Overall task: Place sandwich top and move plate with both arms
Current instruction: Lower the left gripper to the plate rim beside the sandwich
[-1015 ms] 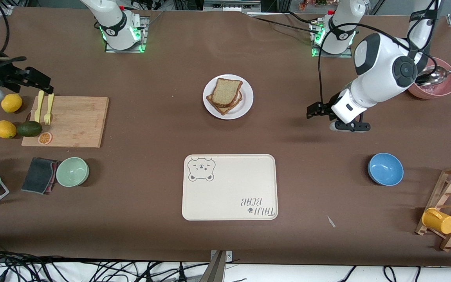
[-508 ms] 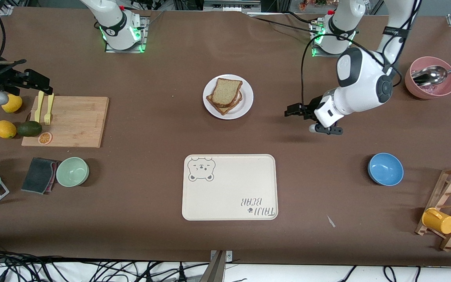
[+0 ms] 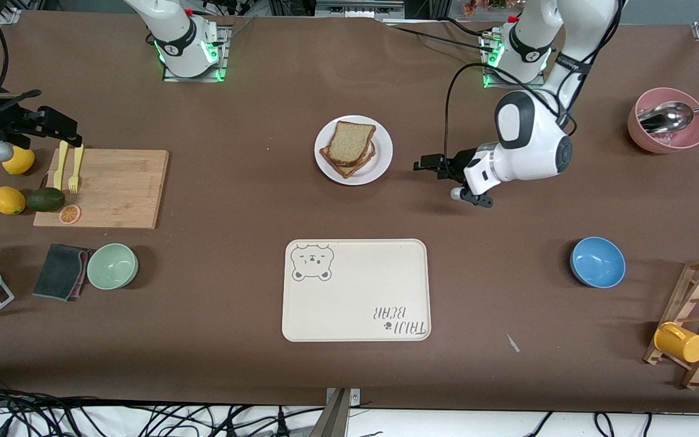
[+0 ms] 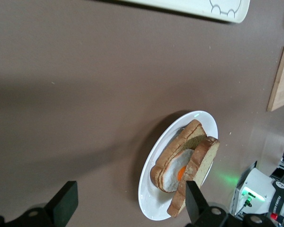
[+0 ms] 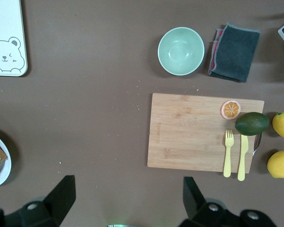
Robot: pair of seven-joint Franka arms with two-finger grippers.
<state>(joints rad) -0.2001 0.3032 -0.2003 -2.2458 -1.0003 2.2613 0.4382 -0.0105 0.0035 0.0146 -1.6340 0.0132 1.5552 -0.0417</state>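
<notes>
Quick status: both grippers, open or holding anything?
Left gripper: open, empty, beside the plate.
Right gripper: open, empty, over the cutting board.

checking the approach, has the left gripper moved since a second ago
Yes. The left gripper has travelled over the table toward the plate, leaving the pink bowl it started near. Its fingers are open and empty.

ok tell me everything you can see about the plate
The plate is small, round, plain white, glossy like ceramic, and lies flat on the brown table, farther from the front camera than the tray. It carries a sandwich: a lower slice with a fried egg and the top slice leaning on it, slightly askew. Neither gripper touches it; the open left gripper hovers beside it.
</notes>
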